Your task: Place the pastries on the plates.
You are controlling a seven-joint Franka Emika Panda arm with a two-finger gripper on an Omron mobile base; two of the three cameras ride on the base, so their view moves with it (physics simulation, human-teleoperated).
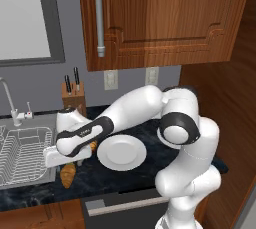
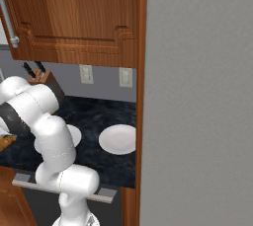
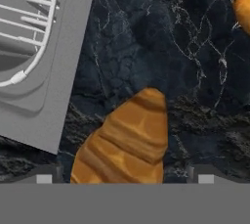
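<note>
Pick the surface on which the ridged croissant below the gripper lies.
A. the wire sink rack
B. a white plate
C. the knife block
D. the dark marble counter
D: the ridged croissant rests on the dark marble counter, beside the sink's grey rim.

- The left base view looked from behind and left of the arm [image 1: 150,108], forward and down over the dark surface [image 1: 150,138], sink [image 1: 25,148] and a plate [image 1: 121,152].
- The right base view looked from behind and right, half blocked by a grey wall [image 2: 197,96]; it shared the surface [image 2: 104,114], the plates [image 2: 118,138] and the knife block [image 2: 39,77].
- The hand view looked straight down, very close, on a croissant [image 3: 127,140] beside the sink's edge [image 3: 63,71].
</note>
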